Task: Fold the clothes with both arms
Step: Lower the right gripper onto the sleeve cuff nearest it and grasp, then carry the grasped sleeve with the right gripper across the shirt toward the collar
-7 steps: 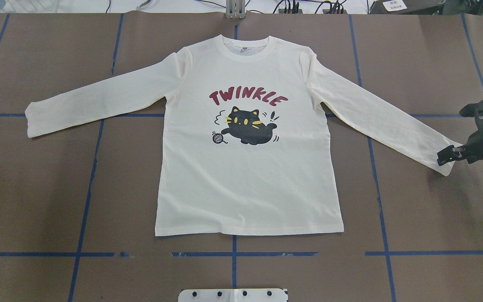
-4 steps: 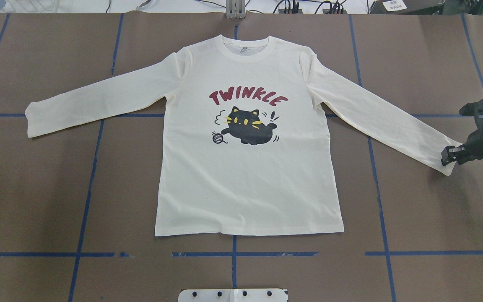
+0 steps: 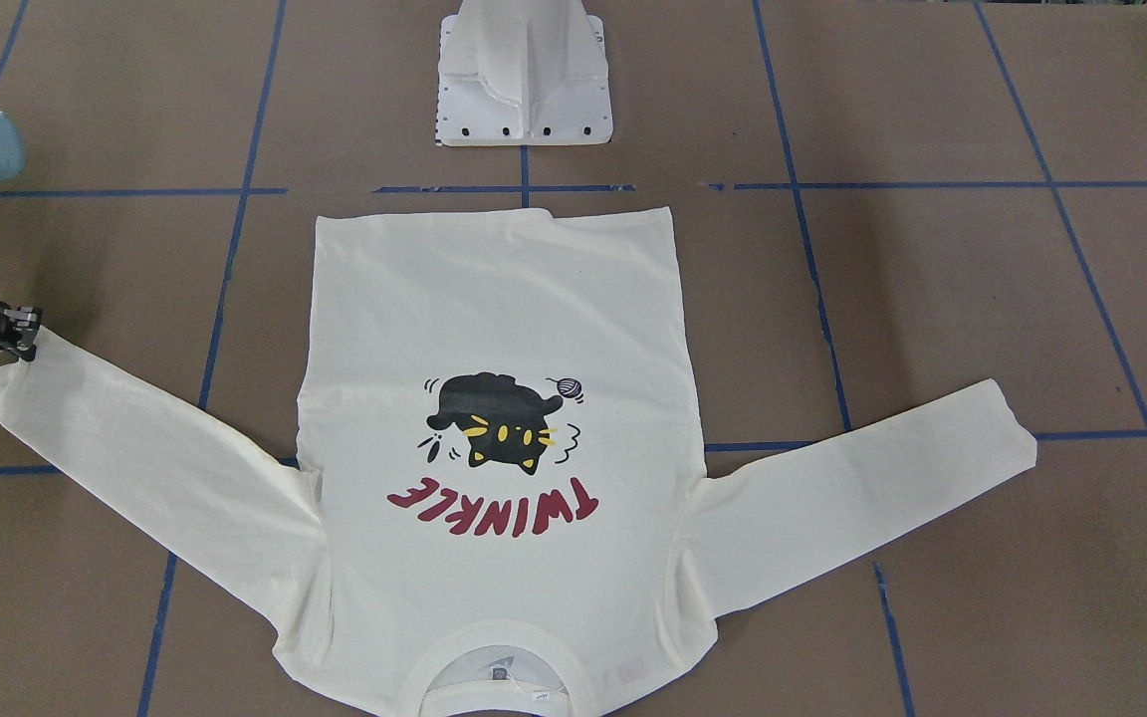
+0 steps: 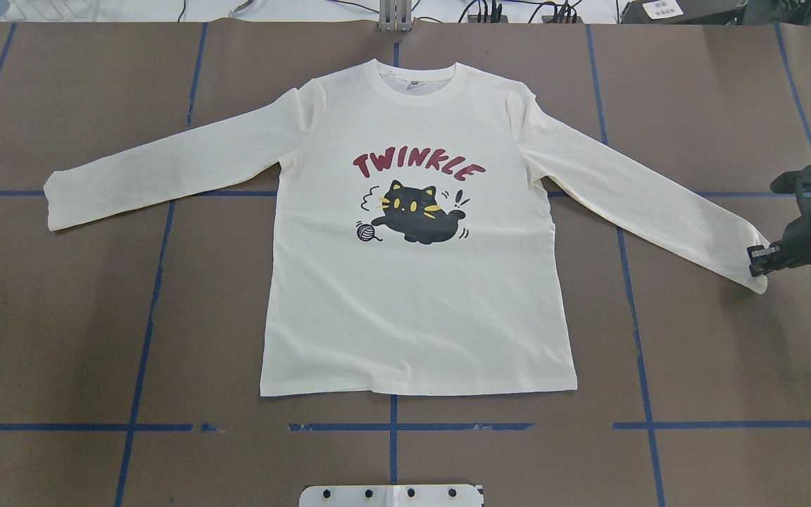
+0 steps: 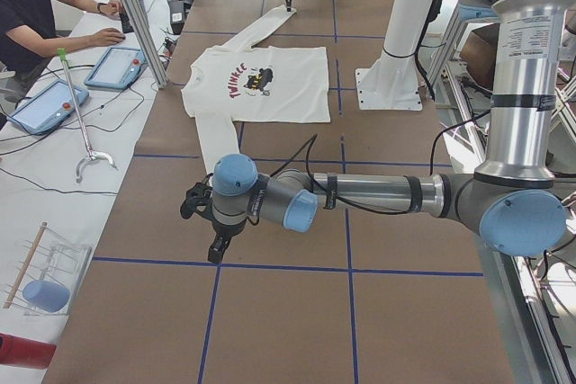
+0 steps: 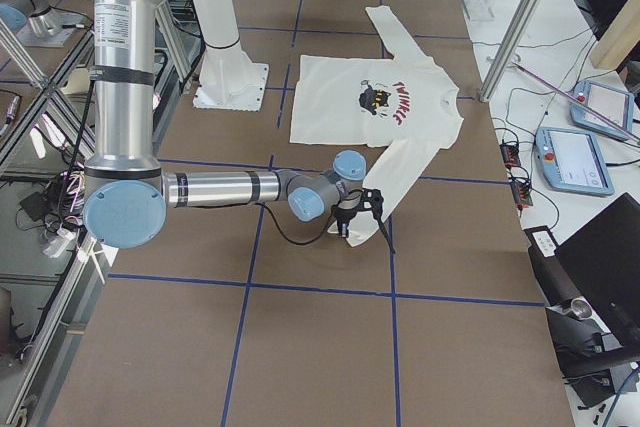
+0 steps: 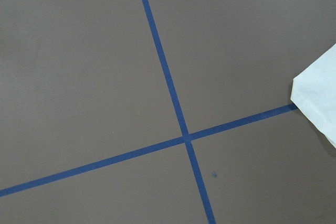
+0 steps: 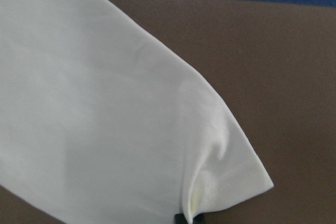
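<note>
Since a second ago, your right end effector has drawn its fingers together on the sleeve cuff and slid a little toward the right edge of the overhead view, tugging the sleeve end with it. It now pinches the cuff's edge. In the right wrist view the cloth puckers where a dark fingertip bites at the bottom of the frame.

The cream-white T-shirt lies flat and print-up in the middle of the brown bench. Its collar points to the top of the overhead view and its hem to the bottom, with both sleeves spread and angled down to either side.

Your left end effector shows only in the exterior left view, low in the middle of that frame, over bare bench. It is well apart from the other cuff, which just enters the right edge of the left wrist view. Whether it is wide or narrow cannot be told.

The step in hand looks like the first sleeve fold, with nearly everything ahead. Next you likely need to lift the pinched cuff and carry it across toward the chest, and bring the left end effector to its own cuff. Keep the lift low so the shirt's body stays put.
</note>
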Robot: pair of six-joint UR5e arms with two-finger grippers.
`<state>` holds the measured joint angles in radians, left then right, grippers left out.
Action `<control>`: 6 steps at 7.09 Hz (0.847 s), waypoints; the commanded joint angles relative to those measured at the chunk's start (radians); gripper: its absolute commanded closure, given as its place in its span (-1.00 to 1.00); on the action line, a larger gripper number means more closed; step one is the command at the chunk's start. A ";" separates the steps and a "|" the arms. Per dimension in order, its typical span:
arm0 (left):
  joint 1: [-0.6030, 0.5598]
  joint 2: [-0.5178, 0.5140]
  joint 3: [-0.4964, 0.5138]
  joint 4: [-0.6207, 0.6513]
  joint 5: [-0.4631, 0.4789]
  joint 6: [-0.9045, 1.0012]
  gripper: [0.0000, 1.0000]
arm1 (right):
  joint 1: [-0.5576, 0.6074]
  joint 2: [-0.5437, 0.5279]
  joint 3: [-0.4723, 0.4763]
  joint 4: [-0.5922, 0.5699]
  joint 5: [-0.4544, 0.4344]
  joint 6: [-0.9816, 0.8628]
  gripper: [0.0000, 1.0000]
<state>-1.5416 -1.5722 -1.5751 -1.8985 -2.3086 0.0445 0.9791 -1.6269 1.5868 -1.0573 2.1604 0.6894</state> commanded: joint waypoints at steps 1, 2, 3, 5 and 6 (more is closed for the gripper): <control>0.001 -0.002 -0.003 -0.001 0.000 -0.002 -1.00 | 0.027 -0.001 0.009 0.071 0.006 0.004 1.00; 0.001 -0.012 -0.002 0.001 0.000 -0.003 -1.00 | 0.038 0.019 0.039 0.083 0.024 0.005 1.00; 0.001 -0.015 -0.003 0.001 0.000 -0.005 -1.00 | 0.044 0.075 0.050 0.080 0.041 0.007 1.00; 0.001 -0.032 0.001 0.003 0.000 -0.008 -1.00 | 0.044 0.219 0.041 0.019 0.061 0.104 1.00; 0.000 -0.035 0.003 0.003 0.000 -0.009 -1.00 | 0.040 0.322 0.026 -0.039 0.065 0.171 1.00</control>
<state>-1.5407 -1.6006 -1.5747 -1.8966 -2.3086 0.0369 1.0212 -1.4233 1.6252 -1.0337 2.2160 0.7761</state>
